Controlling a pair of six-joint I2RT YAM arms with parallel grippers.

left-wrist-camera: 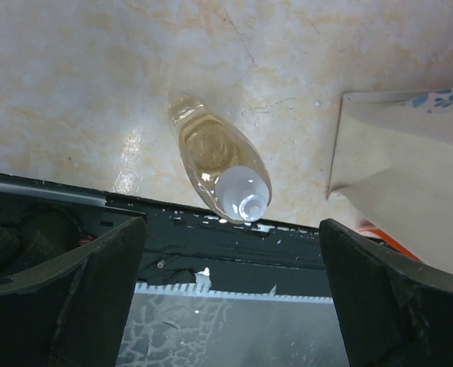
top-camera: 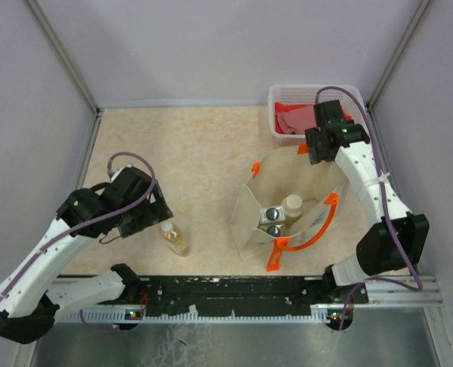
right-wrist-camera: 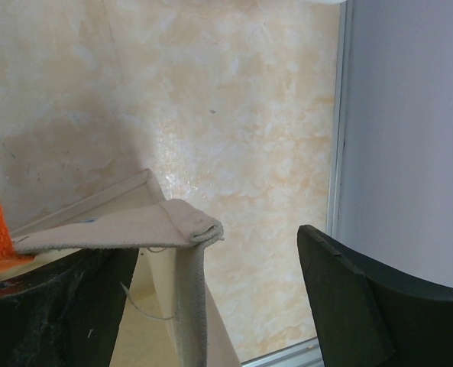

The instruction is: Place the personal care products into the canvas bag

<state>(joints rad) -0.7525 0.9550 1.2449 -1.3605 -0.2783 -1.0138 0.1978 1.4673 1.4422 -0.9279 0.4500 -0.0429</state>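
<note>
Beyond your open left jaws, the amber-liquid bottle (left-wrist-camera: pixel 220 170) is sitting ungrasped; your open right jaws are straddling the canvas bag (right-wrist-camera: pixel 134 222) rim, seemingly to steady it.

Canvas bag (top-camera: pixel 283 180): plain beige; handles (top-camera: pixel 331 210) bright orange; print (left-wrist-camera: pixel 440 99) of blue speckles at 1 edge (seen only in the left wrist view).
Amber bottle (top-camera: pixel 174 238): clear wall, amber liquid, white cap.
Inside the bag: 2 dark caps (top-camera: pixel 272 215) with pale glinting tops, 1 cream bottle (top-camera: pixel 292 203).
Basket (top-camera: pixel 348 93): white-pink lattice; cloth (top-camera: pixel 293 118) red.
Table (top-camera: pixel 188 153): cream, marbled with orange-tan veins.
Arms (top-camera: pixel 50 245): white shells, black joints, purple cables (top-camera: pixel 134 159).
</note>
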